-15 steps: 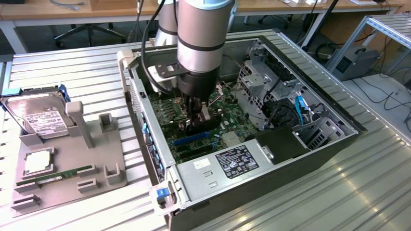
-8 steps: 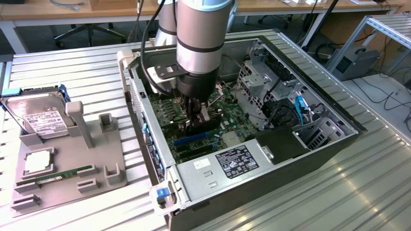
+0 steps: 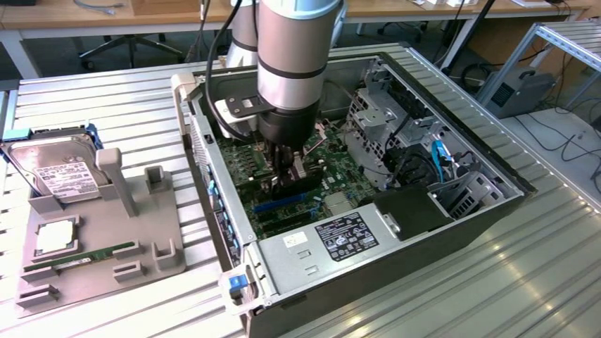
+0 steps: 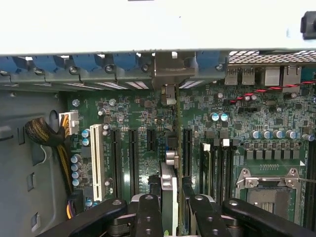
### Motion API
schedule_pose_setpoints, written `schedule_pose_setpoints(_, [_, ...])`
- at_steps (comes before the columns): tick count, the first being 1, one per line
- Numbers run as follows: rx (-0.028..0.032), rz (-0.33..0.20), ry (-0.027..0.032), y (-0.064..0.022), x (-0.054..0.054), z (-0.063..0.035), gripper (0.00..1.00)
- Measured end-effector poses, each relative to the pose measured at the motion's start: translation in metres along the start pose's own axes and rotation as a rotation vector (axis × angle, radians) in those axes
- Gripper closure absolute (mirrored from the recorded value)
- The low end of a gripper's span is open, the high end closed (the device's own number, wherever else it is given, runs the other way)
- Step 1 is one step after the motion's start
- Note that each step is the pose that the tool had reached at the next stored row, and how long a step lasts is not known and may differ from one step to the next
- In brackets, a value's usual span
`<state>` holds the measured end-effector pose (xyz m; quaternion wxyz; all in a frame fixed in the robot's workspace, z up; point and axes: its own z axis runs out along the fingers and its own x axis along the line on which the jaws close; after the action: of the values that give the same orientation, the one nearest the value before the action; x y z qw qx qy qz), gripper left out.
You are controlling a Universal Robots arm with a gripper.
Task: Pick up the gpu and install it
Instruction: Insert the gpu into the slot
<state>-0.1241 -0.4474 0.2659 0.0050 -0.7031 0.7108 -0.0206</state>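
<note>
Beside fingers (image 4: 148, 217): upright gpu (image 4: 174, 163) edge-on between them, little side room.
Ahead: bare slots (image 4: 133, 153), case wall (image 4: 148, 29) beyond.
Far side: drive cage (image 3: 376, 120) crowds.

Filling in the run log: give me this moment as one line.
gripper: shut on gpu | gpu: edge-on, upright, over motherboard slots | place: inside open case | seating: cannot tell
</note>
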Motion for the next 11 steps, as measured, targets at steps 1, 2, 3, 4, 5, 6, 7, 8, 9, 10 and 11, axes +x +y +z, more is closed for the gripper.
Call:
schedule_pose_setpoints(1, [0.0000, 0.000, 0.0000, 0.0001, 0.0000, 0.0003, 0.73])
schedule_pose_setpoints(2, [0.0000, 0.000, -0.0001, 0.0001, 0.0000, 0.0005, 0.73])
schedule_pose_setpoints(3, [0.0000, 0.000, -0.0001, 0.0002, 0.0000, 0.0008, 0.73])
schedule_pose_setpoints(4, [0.0000, 0.000, 0.0000, 0.0002, 0.0000, 0.0010, 0.73])
schedule_pose_setpoints(5, [0.0000, 0.000, 0.0000, 0.0002, 0.0000, 0.0013, 0.73])
schedule_pose_setpoints(6, [0.0000, 0.000, 0.0000, 0.0003, 0.0000, 0.0016, 0.73])
schedule_pose_setpoints(7, [0.0000, 0.000, 0.0000, 0.0003, 0.0000, 0.0018, 0.73])
schedule_pose_setpoints(8, [0.0000, 0.000, 0.0000, 0.0004, 0.0000, 0.0021, 0.73])
schedule_pose_setpoints(9, [-0.0001, 0.000, 0.0001, 0.0004, 0.0000, 0.0022, 0.73])
schedule_pose_setpoints(10, [-0.0001, 0.000, 0.0001, 0.0005, 0.0001, 0.0024, 0.73])
schedule_pose_setpoints(11, [-0.0001, 0.000, 0.0000, 0.0005, 0.0002, 0.0026, 0.73])
